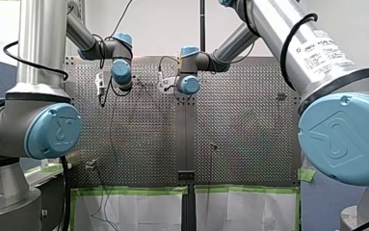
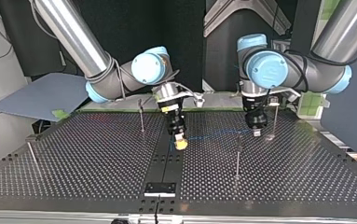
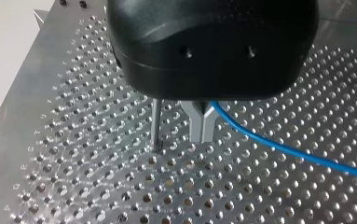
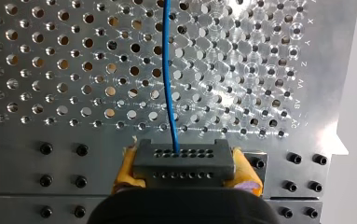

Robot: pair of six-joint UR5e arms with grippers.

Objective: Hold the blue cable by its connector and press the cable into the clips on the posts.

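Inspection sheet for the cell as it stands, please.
Surface: perforated table, holes throughout.
Job's things: blue cable leaves the connector; posts upright; clipping cannot be told.
Clutter: nothing seen.
Grippers: right gripper, yellow pads, shut on connector; left gripper, metal fingers, open beside blue cable.
Cables: black arm cables on both arms.
Surroundings: green tape at table edge; grey board beside table.
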